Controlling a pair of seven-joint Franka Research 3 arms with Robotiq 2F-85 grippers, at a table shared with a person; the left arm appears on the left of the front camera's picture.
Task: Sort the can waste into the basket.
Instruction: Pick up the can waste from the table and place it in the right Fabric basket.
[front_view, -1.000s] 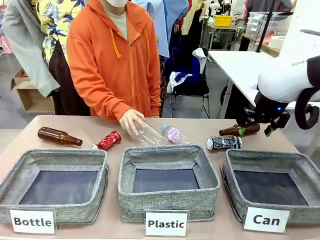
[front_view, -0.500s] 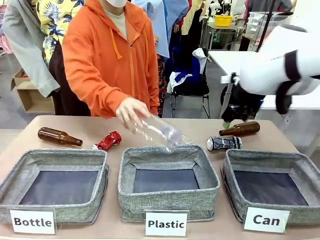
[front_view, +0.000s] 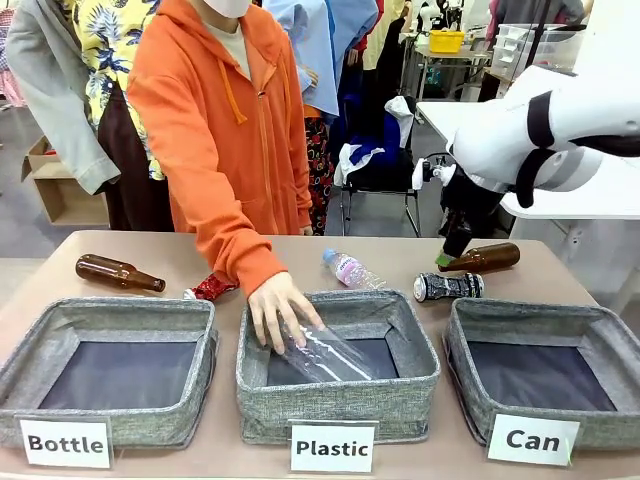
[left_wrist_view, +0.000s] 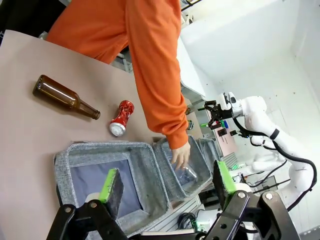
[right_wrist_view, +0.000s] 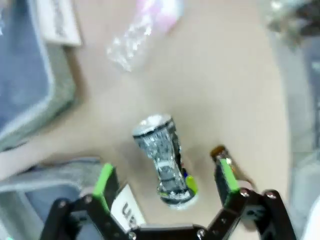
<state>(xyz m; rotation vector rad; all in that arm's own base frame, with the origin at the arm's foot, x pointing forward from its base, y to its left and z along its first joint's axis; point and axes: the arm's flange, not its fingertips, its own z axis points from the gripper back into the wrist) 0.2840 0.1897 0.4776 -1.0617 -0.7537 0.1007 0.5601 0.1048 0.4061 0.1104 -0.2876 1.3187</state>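
Directly beneath the right tool (right_wrist_view: 165, 172) lies the dark can (front_view: 448, 287), on its side on the worktop (front_view: 180, 255). It is lined up between the tool's two fingers, which stand wide apart and hold nothing. From the front, this tool hangs above the can without touching it. Just beside one finger is the neck of a brown bottle (front_view: 483, 259), which lies behind the can. On the near side of the can sits the Can basket (front_view: 470, 385), its dark floor showing from wall to wall. Both cans are outside it, on the worktop.

The red can (front_view: 207, 290) lies well away from the right tool, past the Plastic basket (front_view: 340, 405), partly hidden by the person's orange sleeve (front_view: 235, 230). Seen from the left tool (left_wrist_view: 166, 181), it lies ahead, beyond the Bottle basket (left_wrist_view: 100, 150) and near a second brown bottle (left_wrist_view: 65, 97). The left tool's fingers are spread wide with nothing between them.

Inside the Plastic basket the person's hand (front_view: 280, 310) holds a clear bottle (front_view: 330, 355) low against the floor. The Bottle basket shows only its dark floor. A pink-labelled bottle (front_view: 350, 270) lies on the worktop behind the Plastic basket, between the two cans.
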